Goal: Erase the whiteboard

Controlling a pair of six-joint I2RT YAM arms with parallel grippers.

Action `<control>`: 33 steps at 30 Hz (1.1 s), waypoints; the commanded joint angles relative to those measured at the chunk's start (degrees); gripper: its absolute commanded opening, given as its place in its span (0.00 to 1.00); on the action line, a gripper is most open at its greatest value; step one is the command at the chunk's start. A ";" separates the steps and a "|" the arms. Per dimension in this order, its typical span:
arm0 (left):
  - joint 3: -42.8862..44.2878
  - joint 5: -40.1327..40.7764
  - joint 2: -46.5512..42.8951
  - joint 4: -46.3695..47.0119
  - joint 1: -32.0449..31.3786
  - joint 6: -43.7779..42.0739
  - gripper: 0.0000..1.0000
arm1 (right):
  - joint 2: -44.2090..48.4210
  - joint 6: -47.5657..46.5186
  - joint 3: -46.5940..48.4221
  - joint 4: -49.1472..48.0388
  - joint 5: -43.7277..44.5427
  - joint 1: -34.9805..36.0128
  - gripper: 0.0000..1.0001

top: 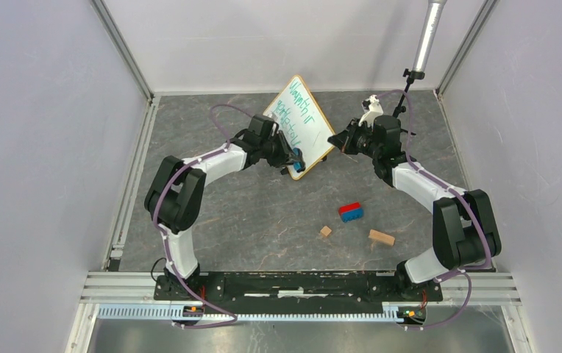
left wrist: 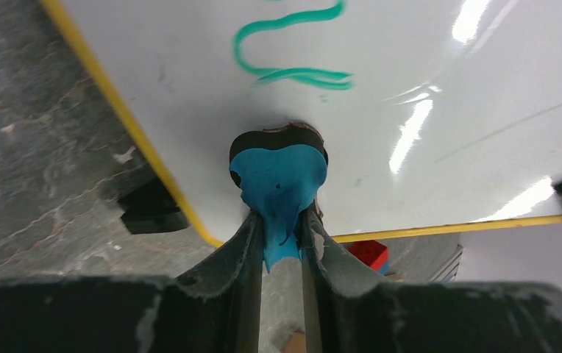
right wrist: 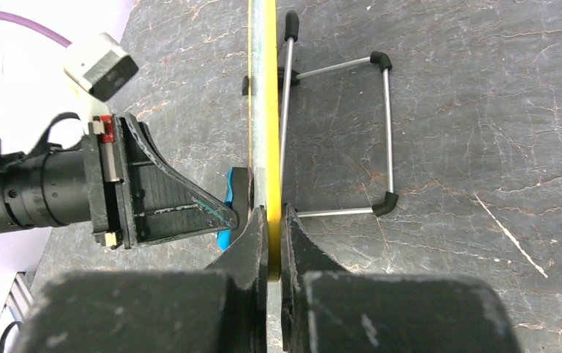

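The whiteboard (left wrist: pixel 447 184) runs off the top and right edges, its green marks (left wrist: pixel 304 76) cut short; a block (left wrist: pixel 370 254) at lower centre sits mostly hidden behind it.

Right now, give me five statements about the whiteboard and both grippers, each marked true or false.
The left gripper holds a blue eraser against the whiteboard. True.
The right gripper is open, clear of the board. False: it is shut on the whiteboard's edge.
Green writing is on the board. True.
The board lies flat. False: it is up on edge, its wire stand behind it.
The red-and-blue block sits on the whiteboard. False: it lies on the table, apart from the board.
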State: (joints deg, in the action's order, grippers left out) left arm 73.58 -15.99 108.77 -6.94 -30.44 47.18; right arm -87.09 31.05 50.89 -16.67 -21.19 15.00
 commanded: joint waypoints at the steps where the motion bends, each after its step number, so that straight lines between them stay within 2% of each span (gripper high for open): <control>1: -4.31 2.22 0.07 -1.38 0.31 -0.51 0.23 | 0.87 -2.54 0.46 -3.94 -3.91 1.68 0.00; 5: -3.17 3.85 -0.55 -2.03 0.48 -0.89 0.22 | 0.87 -2.64 0.35 -3.95 -3.97 1.66 0.00; 10: 6.15 4.80 0.46 -5.08 -2.17 -3.19 0.23 | 1.13 -2.55 0.17 -4.16 -4.04 1.69 0.00; 16: 17.21 0.94 4.84 -5.45 -3.38 -1.16 0.23 | 1.02 -2.52 0.09 -4.08 -4.04 1.79 0.00; 20: 21.40 -0.88 6.61 -5.45 -3.40 -0.07 0.23 | 0.52 -2.32 0.35 -4.12 -4.11 1.87 0.00; 24: 20.33 -3.24 7.61 -2.60 -1.42 2.16 0.23 | 0.26 -2.36 0.35 -4.08 -4.07 1.88 0.00; 29: 14.58 -6.71 10.07 1.05 4.86 5.94 0.22 | -0.18 -2.27 0.29 -4.01 -4.16 1.87 0.00; 33: 10.50 -3.76 10.87 0.81 8.26 3.15 0.22 | -0.75 -1.98 0.47 -4.25 -4.20 1.91 0.00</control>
State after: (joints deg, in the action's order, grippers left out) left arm 88.07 -22.96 116.31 -9.67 -25.74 50.33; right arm -87.74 31.75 50.85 -17.63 -20.34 15.25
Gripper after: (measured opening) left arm 0.280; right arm 0.037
